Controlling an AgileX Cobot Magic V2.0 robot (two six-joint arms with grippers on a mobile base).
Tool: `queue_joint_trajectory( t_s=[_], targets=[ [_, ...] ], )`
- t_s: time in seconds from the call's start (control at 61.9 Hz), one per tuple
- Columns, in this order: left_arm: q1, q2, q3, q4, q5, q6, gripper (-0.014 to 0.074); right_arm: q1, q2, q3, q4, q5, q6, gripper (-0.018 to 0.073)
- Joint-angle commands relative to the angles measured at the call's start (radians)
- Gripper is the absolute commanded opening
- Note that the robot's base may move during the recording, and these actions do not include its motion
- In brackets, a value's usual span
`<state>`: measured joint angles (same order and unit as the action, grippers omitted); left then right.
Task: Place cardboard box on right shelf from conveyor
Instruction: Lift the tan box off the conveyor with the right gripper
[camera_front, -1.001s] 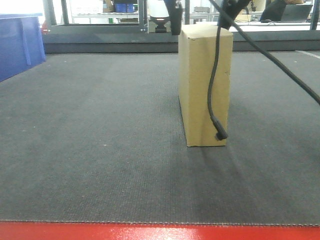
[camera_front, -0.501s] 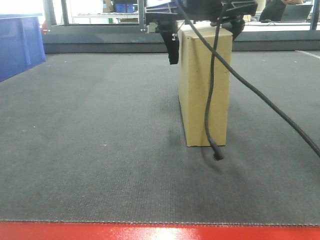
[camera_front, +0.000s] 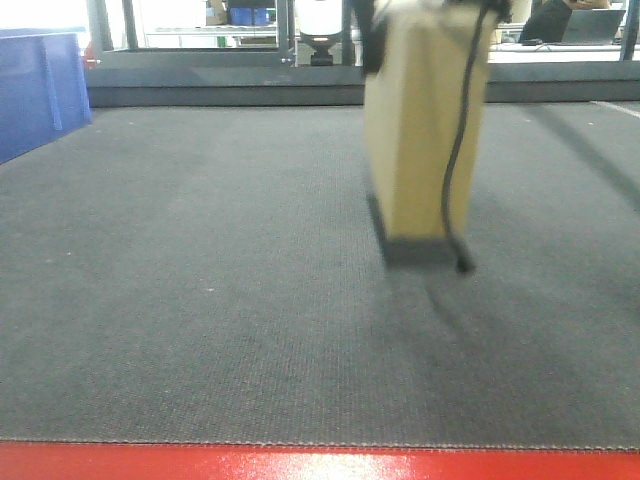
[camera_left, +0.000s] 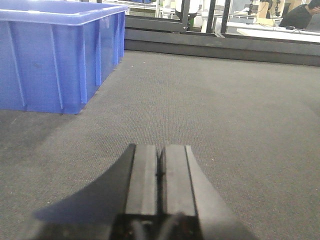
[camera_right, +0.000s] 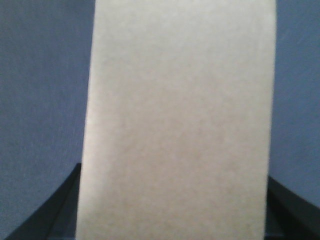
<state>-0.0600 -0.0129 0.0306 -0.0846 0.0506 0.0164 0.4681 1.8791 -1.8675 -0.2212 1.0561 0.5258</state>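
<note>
The tan cardboard box (camera_front: 415, 130) hangs upright a little above the conveyor (camera_front: 200, 300), with a dark shadow on the belt under it. My right gripper (camera_front: 430, 12) grips its top edge, mostly cut off by the top of the front view. In the right wrist view the cardboard box (camera_right: 175, 115) fills the space between the dark fingers (camera_right: 47, 215) of the right gripper (camera_right: 172, 205). Low over the belt, my left gripper (camera_left: 160, 155) is shut with nothing in it. The right shelf is out of view.
A black cable (camera_front: 455, 180) dangles in front of the box. A blue plastic bin (camera_front: 35, 90) stands at the far left on the belt; it is also in the left wrist view, blue bin (camera_left: 55, 55). The belt's red front edge (camera_front: 300, 465) is nearest. A dark frame rail (camera_front: 200, 75) runs behind.
The right gripper came down over the box top, closed on it and lifted it off the belt; the box now hangs higher and appears blurred.
</note>
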Motion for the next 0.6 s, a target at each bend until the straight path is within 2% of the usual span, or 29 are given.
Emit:
queue_joint_trajectory(
  t_s=[0.0,0.113,0.194,0.581],
  targets=[
    [-0.001,-0.012,-0.004,-0.007,-0.090,-0.005,-0.0119,-0.034,-0.106,-0.031,-0.031,-0.057,-0.101,0.0215],
    [-0.001,-0.012,-0.004,-0.007,-0.090,-0.005,-0.0119,-0.077,-0.163,0.020,-0.031,-0.061,-0.248,0.0215],
    [-0.001,-0.012,-0.004,-0.007,-0.090,-0.005,-0.0119,-0.109,-0.218,0.106,-0.024,-0.091,-0.295,0.0215],
    [-0.001,-0.012,-0.004,-0.007,-0.090,-0.005,-0.0119,-0.295,-0.655,0.783,0.029,-0.528,-0.302,0.0215]
  ],
)
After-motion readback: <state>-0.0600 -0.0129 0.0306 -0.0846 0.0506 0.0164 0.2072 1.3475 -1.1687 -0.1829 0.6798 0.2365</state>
